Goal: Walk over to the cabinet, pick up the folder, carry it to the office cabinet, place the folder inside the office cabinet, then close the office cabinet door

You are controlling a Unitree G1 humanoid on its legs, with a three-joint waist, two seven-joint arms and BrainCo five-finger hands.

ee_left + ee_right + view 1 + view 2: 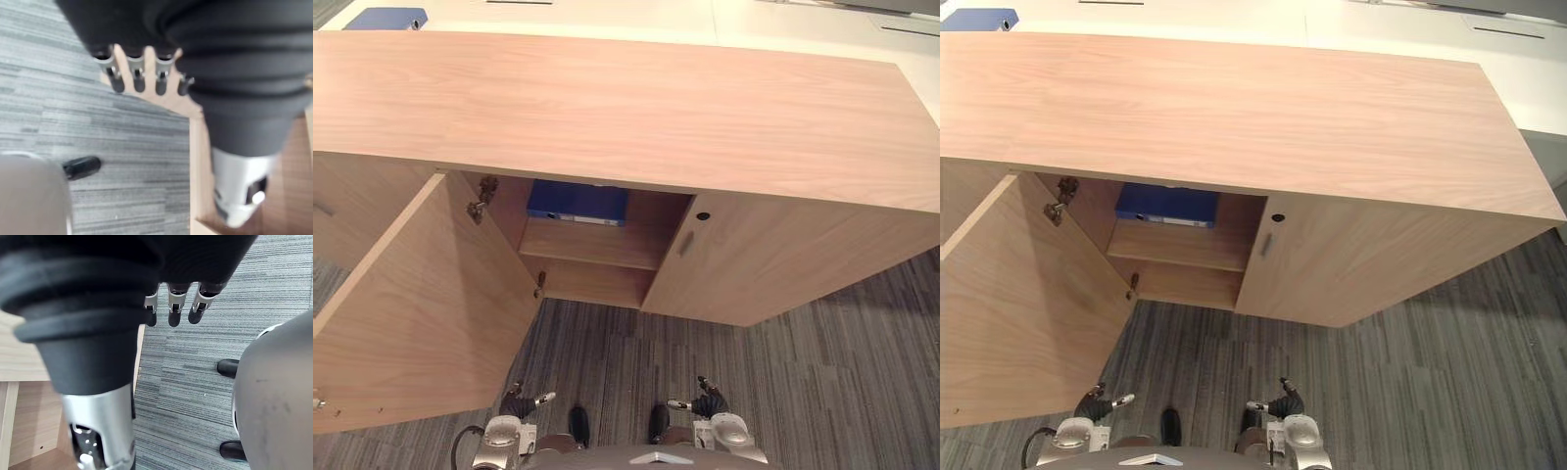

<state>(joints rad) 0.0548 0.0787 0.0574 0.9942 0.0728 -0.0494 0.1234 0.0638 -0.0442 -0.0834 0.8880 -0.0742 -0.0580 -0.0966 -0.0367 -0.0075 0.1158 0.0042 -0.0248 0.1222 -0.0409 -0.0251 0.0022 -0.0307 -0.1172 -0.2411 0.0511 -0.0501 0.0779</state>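
The wooden office cabinet [626,108] stands right in front of me. Its left door [421,304] is swung wide open toward me. A blue folder [578,203] lies flat on the upper shelf inside, partly hidden under the cabinet top. My left hand [521,401] and right hand [707,402] hang low over the carpet, well short of the cabinet. In the wrist views the left fingers [138,73] and the right fingers [173,308] are relaxed and hold nothing.
The cabinet's right door [773,255] is closed, with a small handle [686,243] and a keyhole. A second blue folder [386,19] lies on a white table [607,15] behind the cabinet. Grey striped carpet [783,392] covers the floor.
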